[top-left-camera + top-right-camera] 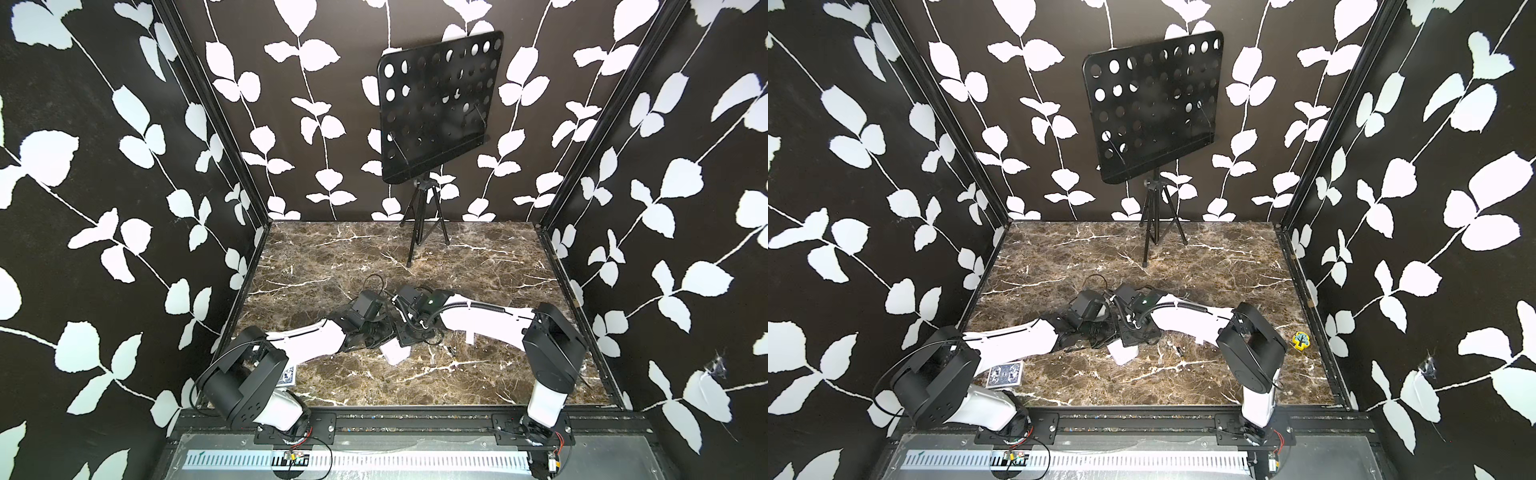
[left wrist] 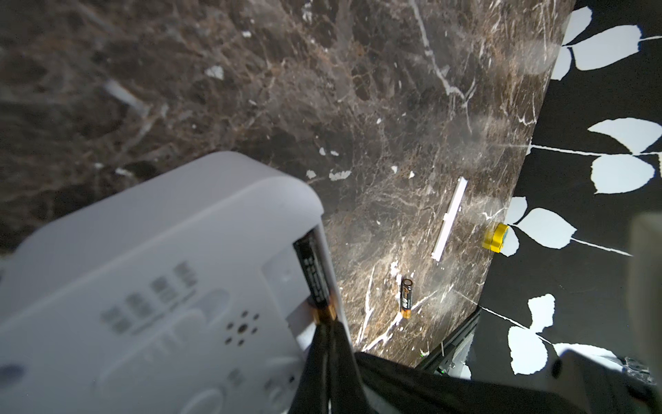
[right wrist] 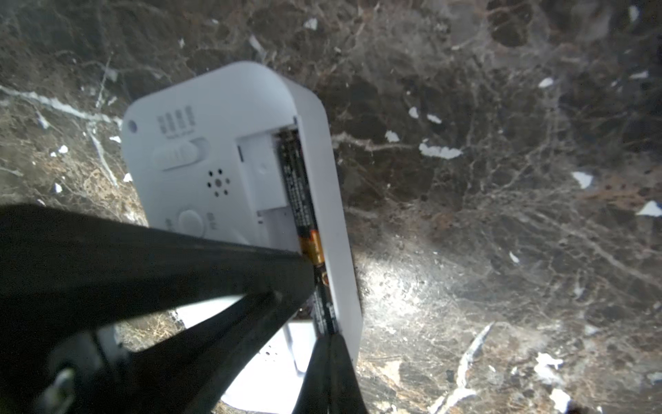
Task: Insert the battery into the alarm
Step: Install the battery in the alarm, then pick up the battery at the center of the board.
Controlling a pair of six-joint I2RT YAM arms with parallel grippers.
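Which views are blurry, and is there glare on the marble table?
Left wrist view: the alarm is soft up close, the loose battery on the table sharp. Right wrist view: alarm crisp, near jaws blurred, a glare patch on the marble beside it. Both top views: sharp, alarm washed out white.

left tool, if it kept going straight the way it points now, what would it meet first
The gold end of the battery lying in the back of the alarm. The shut left tool seems to have its tip right against it, though true contact is hard to judge.
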